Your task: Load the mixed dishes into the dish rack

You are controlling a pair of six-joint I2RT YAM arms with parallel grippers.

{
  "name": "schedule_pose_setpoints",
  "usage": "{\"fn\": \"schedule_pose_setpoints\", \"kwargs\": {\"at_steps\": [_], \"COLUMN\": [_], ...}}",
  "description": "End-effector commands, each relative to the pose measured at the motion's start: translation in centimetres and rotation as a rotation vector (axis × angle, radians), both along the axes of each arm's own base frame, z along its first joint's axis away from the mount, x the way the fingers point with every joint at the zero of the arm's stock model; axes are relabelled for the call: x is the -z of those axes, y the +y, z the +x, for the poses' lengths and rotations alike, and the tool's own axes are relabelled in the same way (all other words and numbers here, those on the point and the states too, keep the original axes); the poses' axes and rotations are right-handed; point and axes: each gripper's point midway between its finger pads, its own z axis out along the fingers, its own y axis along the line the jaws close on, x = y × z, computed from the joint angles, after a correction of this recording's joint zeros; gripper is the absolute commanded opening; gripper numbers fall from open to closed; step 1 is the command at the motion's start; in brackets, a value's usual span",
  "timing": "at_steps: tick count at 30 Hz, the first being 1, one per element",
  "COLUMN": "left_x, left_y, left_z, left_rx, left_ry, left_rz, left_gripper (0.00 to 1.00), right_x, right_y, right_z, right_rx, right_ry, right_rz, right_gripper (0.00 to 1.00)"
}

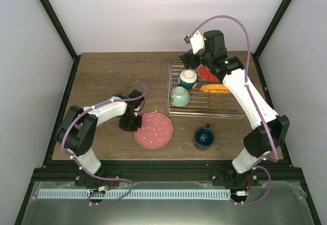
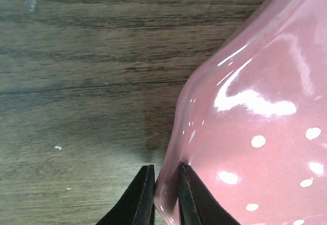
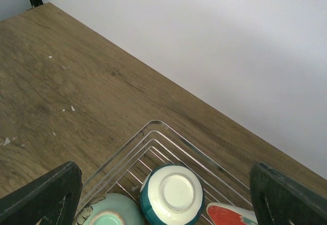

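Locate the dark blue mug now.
In the top view the dark blue mug sits on the table, right of the pink dotted plate, just outside the dish rack's near edge.

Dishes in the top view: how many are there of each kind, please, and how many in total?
Bowls: 2, a blue-and-cream bowl and a pale green bowl, both in the rack.
Plates: 3, a red plate and an orange plate in the rack, a pink dotted plate on the table.
Mugs: 1, a dark blue mug on the table.
Total: 6

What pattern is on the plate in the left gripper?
The plate is pink with white dots; shows best in left wrist view.
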Motion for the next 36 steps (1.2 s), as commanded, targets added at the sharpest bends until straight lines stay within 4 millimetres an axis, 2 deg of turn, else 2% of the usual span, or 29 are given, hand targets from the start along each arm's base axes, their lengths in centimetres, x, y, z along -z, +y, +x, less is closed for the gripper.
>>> {"fn": "schedule_pose_setpoints", "kwargs": {"at_steps": [1, 6, 15, 20, 23, 29, 36], "left_x": [0.4, -1.4, -8.4, -11.8, -13.9, -17.9, -21.7], "left_y": [0.8, 1.0, 1.4, 3.6, 4.8, 5.8, 6.1], "left_z": [-0.6, -0.8, 2.1, 2.9, 3.8, 5.7, 8.4], "left_rx": [0.004, -0.014, -0.135, -0.188, -0.223, -0.221, -0.21], "left_ry": [-0.007, -0.027, -0.176, -0.259, -0.333, -0.486, -0.626], "left_rz": [0.04, -0.069, -0.379, -0.473, -0.516, -0.541, -0.553], "left_gripper": [0.01, 0.0, 0.0, 0.0, 0.0, 0.0, 0.0], "right_x": [-0.8, -0.3, 0.6, 1.8, 2.7, 5.1, 3.4], "right_y": [-0.2, -0.5, 1.0, 1.3, 2.6, 5.6, 8.9], "right_z": [-0.2, -0.3, -1.0, -0.9, -1.3, -2.0, -3.5], "right_rx": [0.008, 0.016, -0.047, -0.065, -0.12, -0.23, -0.412], "right_ry": [-0.04, -0.04, 0.031, 0.077, 0.16, 0.364, 0.458], "right_rz": [-0.015, -0.034, 0.029, 0.037, 0.088, 0.199, 0.365], "right_gripper": [0.9, 0.91, 0.91, 0.91, 0.9, 0.86, 0.86]}}
